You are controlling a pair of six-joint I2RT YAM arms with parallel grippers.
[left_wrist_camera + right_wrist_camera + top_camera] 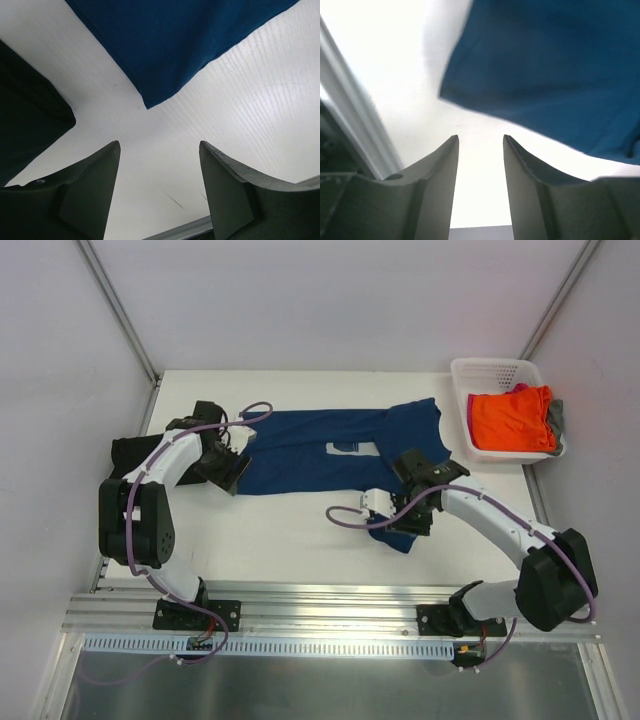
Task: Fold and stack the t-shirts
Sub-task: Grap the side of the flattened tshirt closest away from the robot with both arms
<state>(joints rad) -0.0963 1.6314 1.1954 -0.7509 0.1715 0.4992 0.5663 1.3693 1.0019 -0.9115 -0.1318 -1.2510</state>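
Observation:
The navy blue t-shirt (320, 452) lies spread across the middle of the table, its pale square print (351, 448) facing up. My left gripper (234, 478) is open and empty just above the table at the shirt's left corner. That corner (175, 45) shows just ahead of the open jaws (160, 150). The black t-shirt (126, 454) lies at the far left and also shows in the left wrist view (25, 115). My right gripper (404, 524) is open and empty at the shirt's near right edge. The navy cloth (555, 75) lies just beyond its fingertips (481, 142).
A white plastic basket (497, 368) stands at the back right and holds an orange shirt (510, 418), a pink one (472, 412) and a grey one (557, 420). A metal rail (330, 605) runs along the near table edge.

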